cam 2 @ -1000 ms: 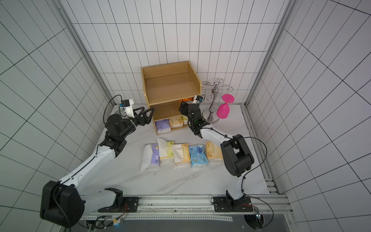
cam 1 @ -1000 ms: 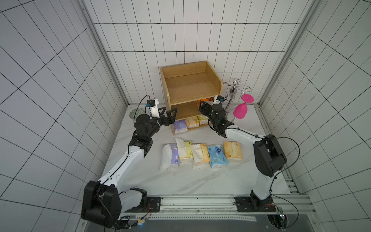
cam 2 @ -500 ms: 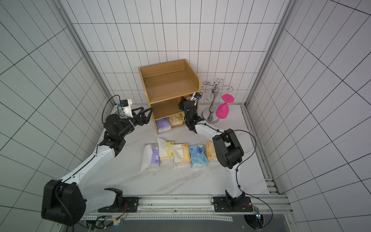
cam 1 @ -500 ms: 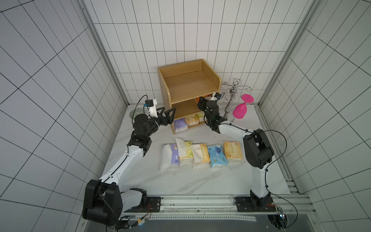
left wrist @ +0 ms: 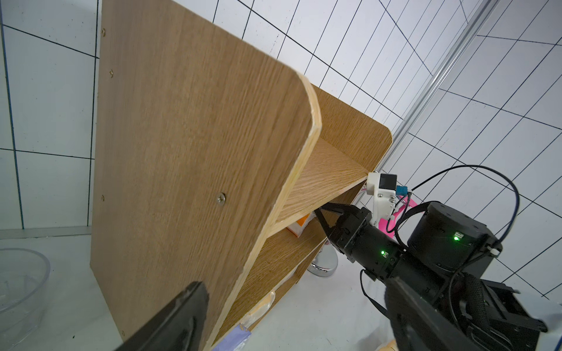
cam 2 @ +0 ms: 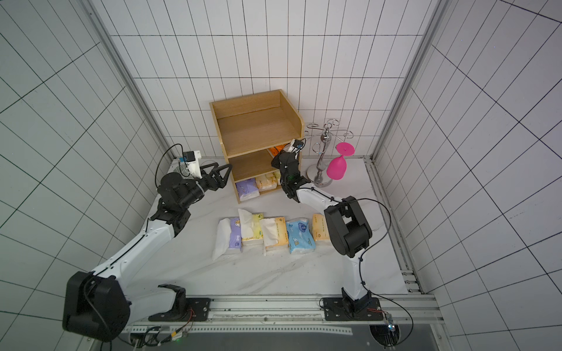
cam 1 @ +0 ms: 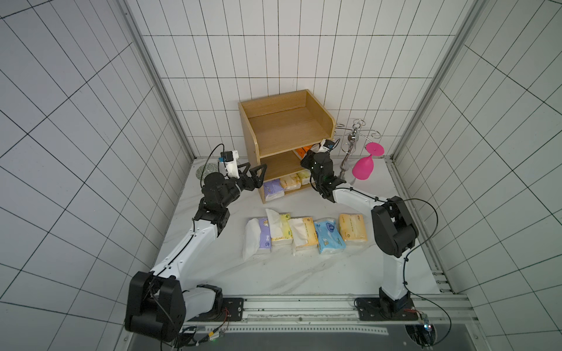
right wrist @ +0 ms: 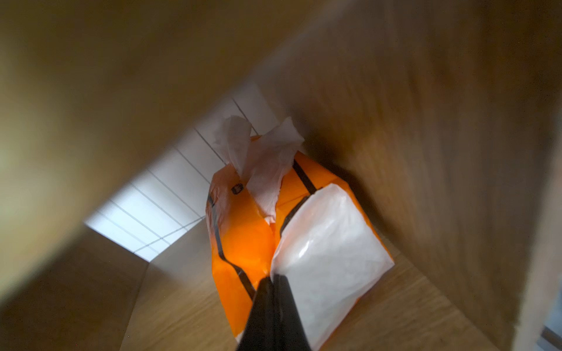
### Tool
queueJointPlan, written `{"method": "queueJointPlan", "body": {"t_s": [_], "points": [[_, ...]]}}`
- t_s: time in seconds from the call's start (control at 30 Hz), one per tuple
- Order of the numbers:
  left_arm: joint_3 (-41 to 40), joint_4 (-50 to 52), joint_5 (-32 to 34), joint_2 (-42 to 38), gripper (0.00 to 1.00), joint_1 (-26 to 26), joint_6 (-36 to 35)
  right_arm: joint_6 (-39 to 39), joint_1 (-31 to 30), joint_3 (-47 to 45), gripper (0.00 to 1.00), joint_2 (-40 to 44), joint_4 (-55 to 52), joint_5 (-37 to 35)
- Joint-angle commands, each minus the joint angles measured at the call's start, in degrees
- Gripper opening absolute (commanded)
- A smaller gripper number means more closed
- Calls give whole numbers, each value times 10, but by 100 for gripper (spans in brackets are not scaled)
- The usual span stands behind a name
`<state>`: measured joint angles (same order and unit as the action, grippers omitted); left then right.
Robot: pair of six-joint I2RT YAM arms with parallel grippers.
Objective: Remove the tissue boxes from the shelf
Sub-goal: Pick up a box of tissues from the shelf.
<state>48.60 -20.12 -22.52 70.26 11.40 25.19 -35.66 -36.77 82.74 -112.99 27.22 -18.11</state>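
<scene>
The wooden shelf (cam 1: 286, 127) (cam 2: 258, 127) stands at the back of the table. On its middle tier lies a bright orange tissue pack (right wrist: 243, 243) (cam 1: 299, 151) with white tissue sticking out. My right gripper (right wrist: 272, 278) reaches into that tier and is shut on the pack's near end, pinching the wrap. Purple (cam 1: 272, 189) and yellow (cam 1: 290, 182) packs lie on the bottom tier. Several packs, among them a blue one (cam 1: 330, 235), lie in a row on the table. My left gripper (cam 1: 254, 173) (left wrist: 295, 288) hovers open beside the shelf's left side panel, holding nothing.
A silver cup stand (cam 1: 352, 142) with a pink glass (cam 1: 365, 167) hanging on it stands right of the shelf, close to my right wrist. A clear bowl (left wrist: 18, 282) sits at the back left, behind my left arm. Tiled walls close in on three sides.
My right gripper pushed deeper into the middle tier and went from open to shut on the orange pack. The left arm stayed where it was.
</scene>
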Motion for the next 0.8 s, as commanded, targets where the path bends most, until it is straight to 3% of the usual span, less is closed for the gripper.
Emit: {"method": "queueJointPlan", "body": {"t_s": [0.0,0.3,0.77], "points": [[2,14,12,0,95,7,4,13,-6,-44,0,45,-24,31],[7,17,43,23,95,30,42,-12,-18,-185,0,159,-38,47],[60,10,81,96,95,52,93,24,-25,-408,0,324,-85,84]]}}
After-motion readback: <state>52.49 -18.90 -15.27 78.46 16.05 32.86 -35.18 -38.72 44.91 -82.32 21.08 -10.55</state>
